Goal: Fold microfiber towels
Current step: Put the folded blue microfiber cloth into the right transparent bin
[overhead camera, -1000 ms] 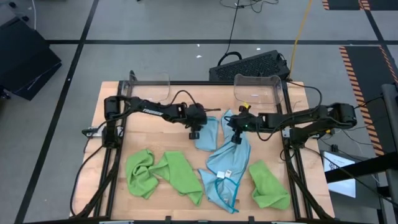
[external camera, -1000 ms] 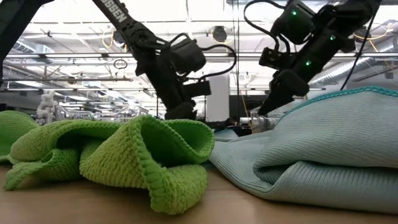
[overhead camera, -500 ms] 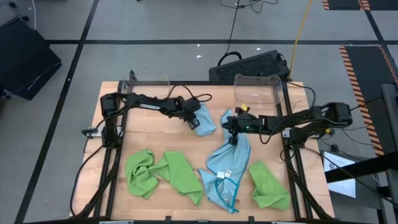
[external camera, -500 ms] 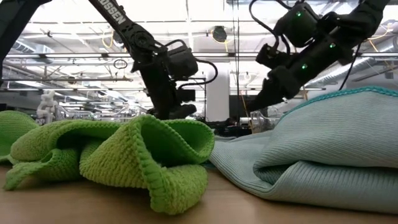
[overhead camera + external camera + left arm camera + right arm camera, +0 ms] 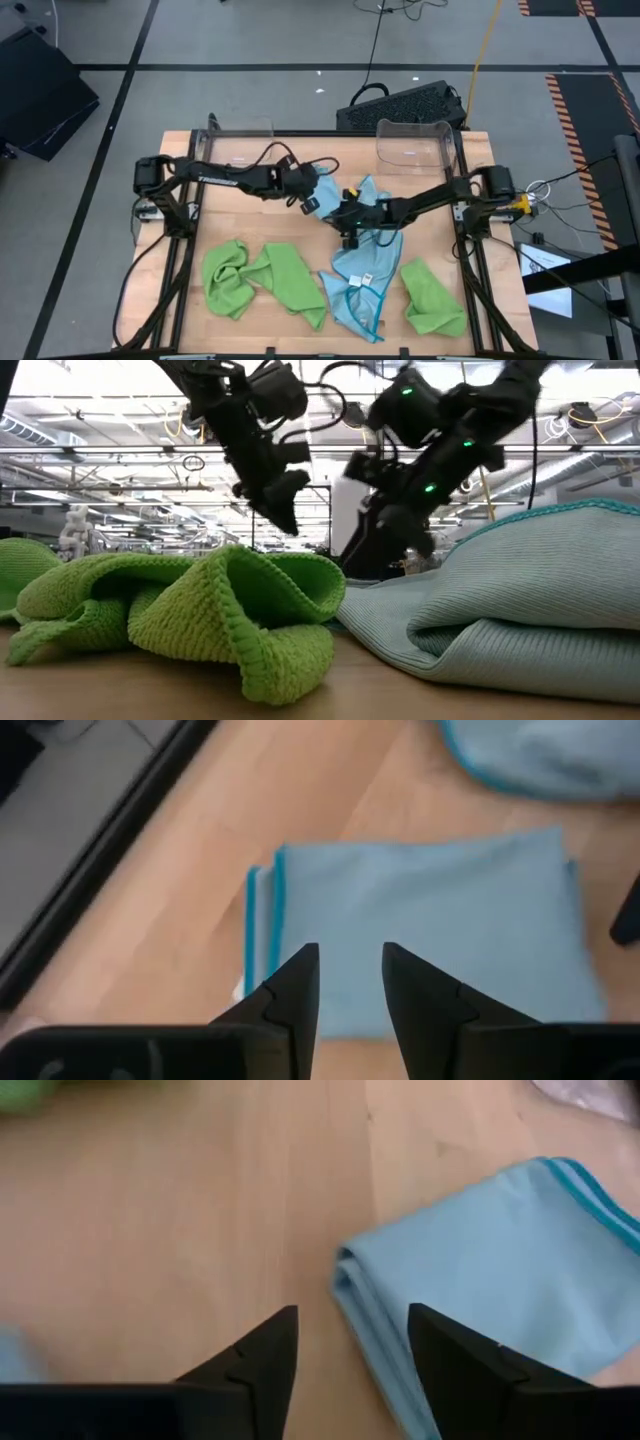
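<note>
Our left gripper hangs spread and empty above the folded light blue towel, which lies flat near the table's back-middle. Our right gripper hovers spread and empty beside that towel. A crumpled blue towel and green towels lie toward the front edge.

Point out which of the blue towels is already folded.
The small folded blue towel lying flat between both grippers, near the table's back; the other blue towel lies crumpled and spread toward the front.
</note>
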